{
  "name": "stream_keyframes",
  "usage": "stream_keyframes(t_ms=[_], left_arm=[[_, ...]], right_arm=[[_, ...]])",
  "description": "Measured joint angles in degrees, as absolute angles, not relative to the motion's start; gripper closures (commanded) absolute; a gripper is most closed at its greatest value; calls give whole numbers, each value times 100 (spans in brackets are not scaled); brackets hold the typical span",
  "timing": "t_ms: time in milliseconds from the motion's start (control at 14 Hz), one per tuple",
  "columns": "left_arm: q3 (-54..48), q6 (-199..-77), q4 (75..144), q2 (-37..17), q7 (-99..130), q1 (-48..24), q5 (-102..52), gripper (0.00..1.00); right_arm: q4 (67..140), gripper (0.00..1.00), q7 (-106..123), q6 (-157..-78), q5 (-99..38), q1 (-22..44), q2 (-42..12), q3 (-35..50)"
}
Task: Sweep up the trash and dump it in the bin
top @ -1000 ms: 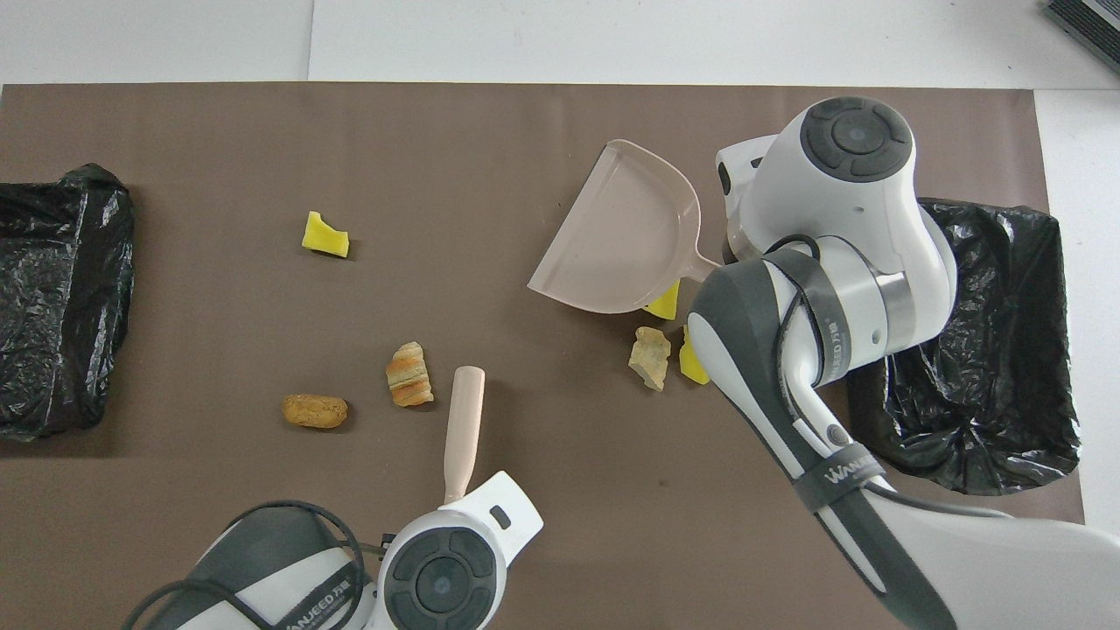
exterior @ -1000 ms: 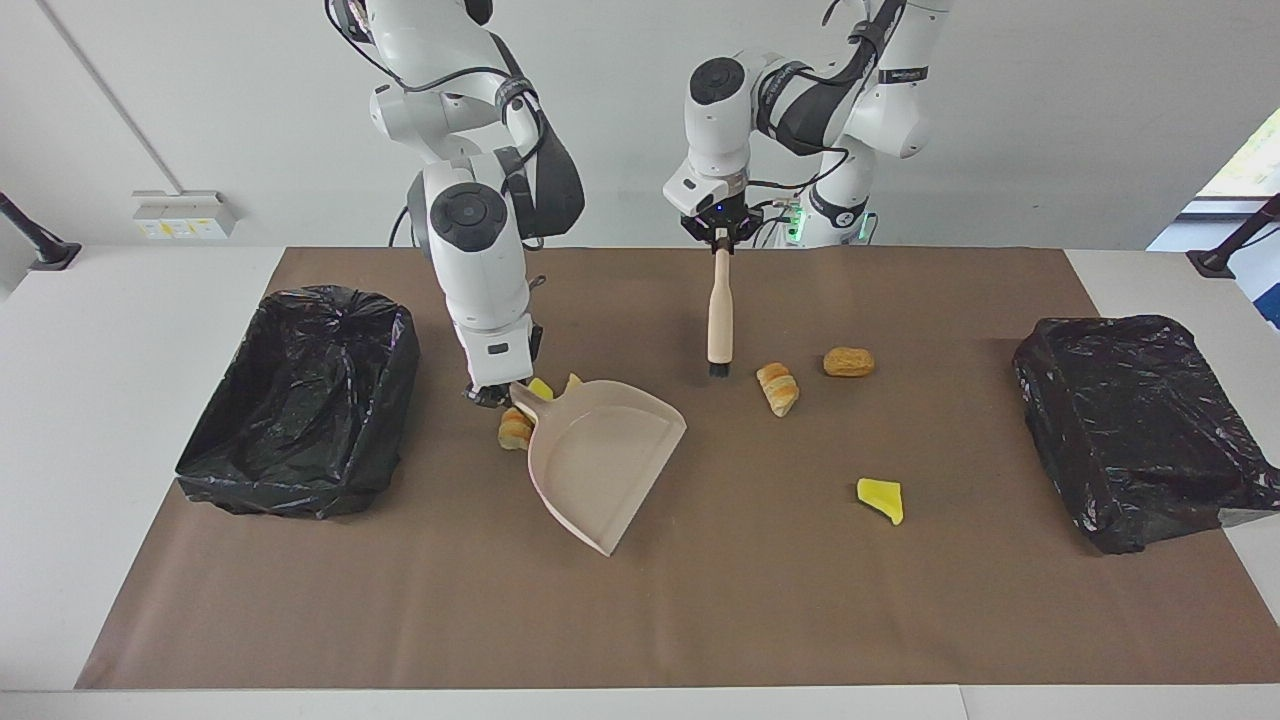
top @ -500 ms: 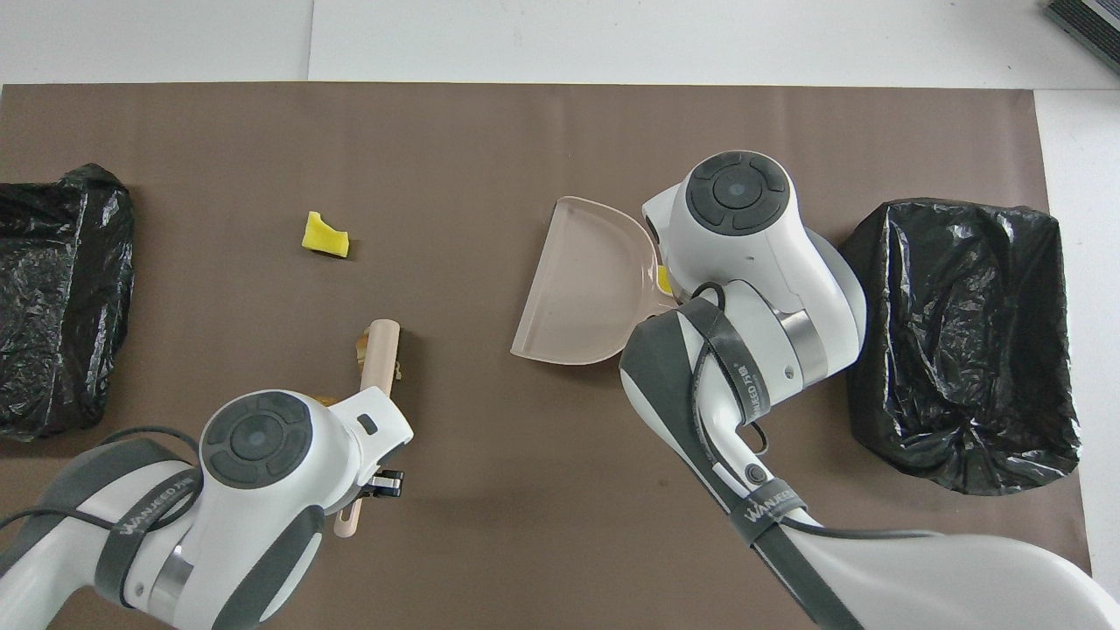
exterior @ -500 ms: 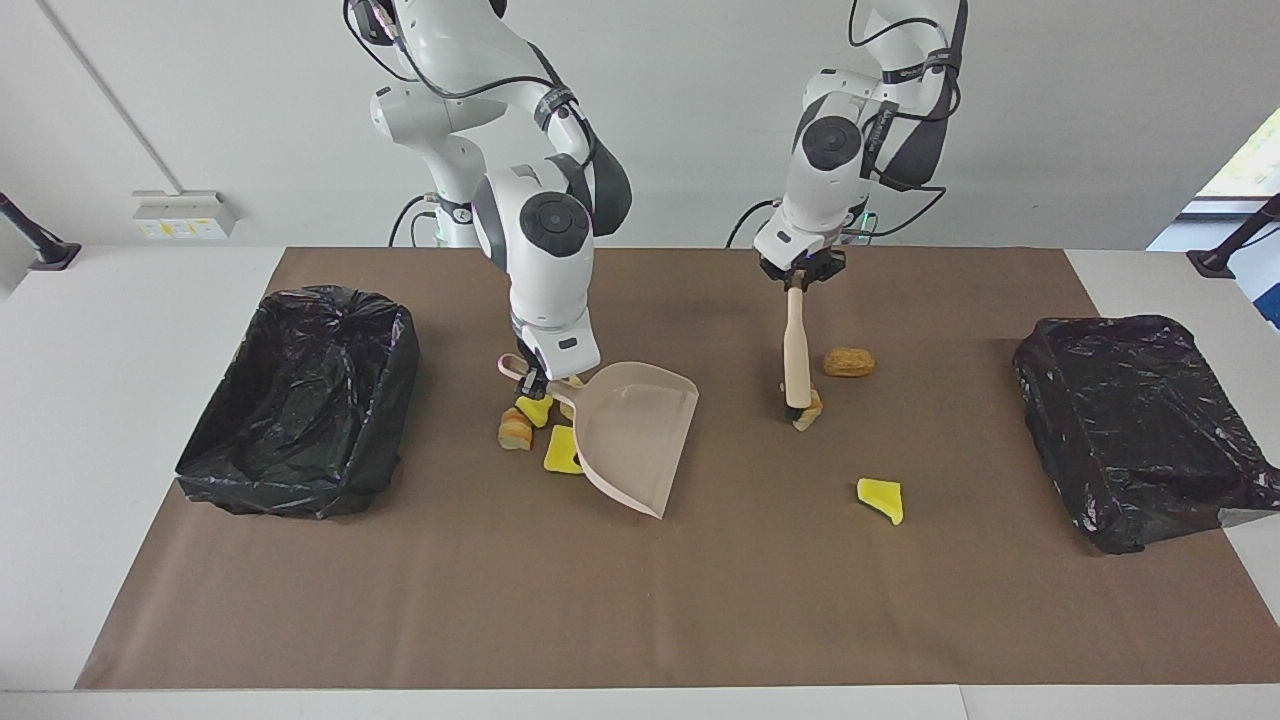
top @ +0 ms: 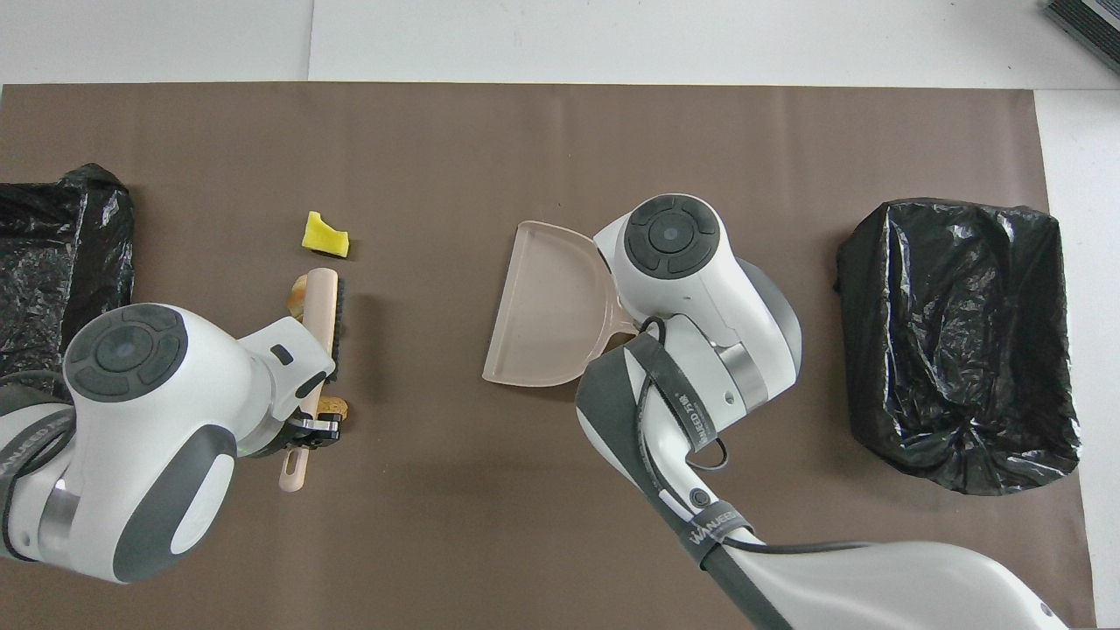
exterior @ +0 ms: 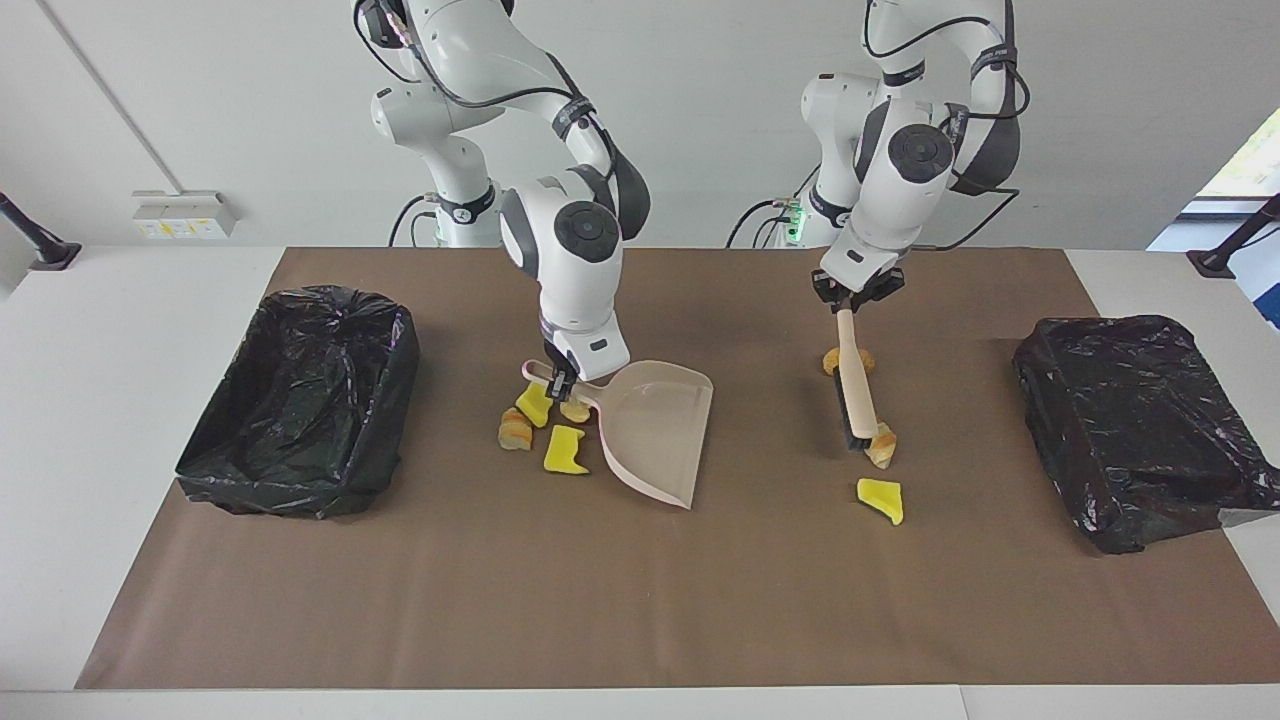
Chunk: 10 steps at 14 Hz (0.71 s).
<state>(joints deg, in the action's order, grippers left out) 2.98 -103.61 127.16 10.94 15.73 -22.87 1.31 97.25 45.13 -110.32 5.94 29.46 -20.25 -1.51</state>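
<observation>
Since a moment ago the left arm has swung outward and the right arm a little inward: the brush (exterior: pixel 856 392) was carried toward the left arm's end of the table, and the dustpan (exterior: pixel 655 428) was turned so that its mouth faces the brush. Closest to the robots, one brown roll (exterior: pixel 849 361) lies just beside the brush handle, partly hidden by it. The left gripper (exterior: pixel 848 300) is clamped on the top of that handle, and the brush leans with its bristles down on the brown mat (exterior: pixel 640 600), touching a bread piece (exterior: pixel 882 446). The right gripper (exterior: pixel 560 380) holds the dustpan handle with its fingers closed on it; the pan lies flat and is empty. Four scraps (exterior: pixel 545 428), yellow and brown, sit bunched at the handle side of the pan, toward one black bin (exterior: pixel 300 400). Farther out, one yellow scrap (exterior: pixel 881 499) lies alone, just past the bread piece. A second black bin (exterior: pixel 1140 425) stands at the left arm's end. I think the sweeping is only beginning, because no trash is in the pan yet.
</observation>
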Motion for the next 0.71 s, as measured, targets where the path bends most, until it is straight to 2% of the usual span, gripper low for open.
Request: stream_keyframes(t_ms=[286,714], left_arm=[[313,-9692,12860,1462,2405,-2191,347,100],[312,-9849,13928,2016,3857,-1912,391,100]], right_arm=[[9732,100,4321,-11163,462,3324,-2079,-138],[9834,100,4080,-11170,443,3590,-2094,-133]])
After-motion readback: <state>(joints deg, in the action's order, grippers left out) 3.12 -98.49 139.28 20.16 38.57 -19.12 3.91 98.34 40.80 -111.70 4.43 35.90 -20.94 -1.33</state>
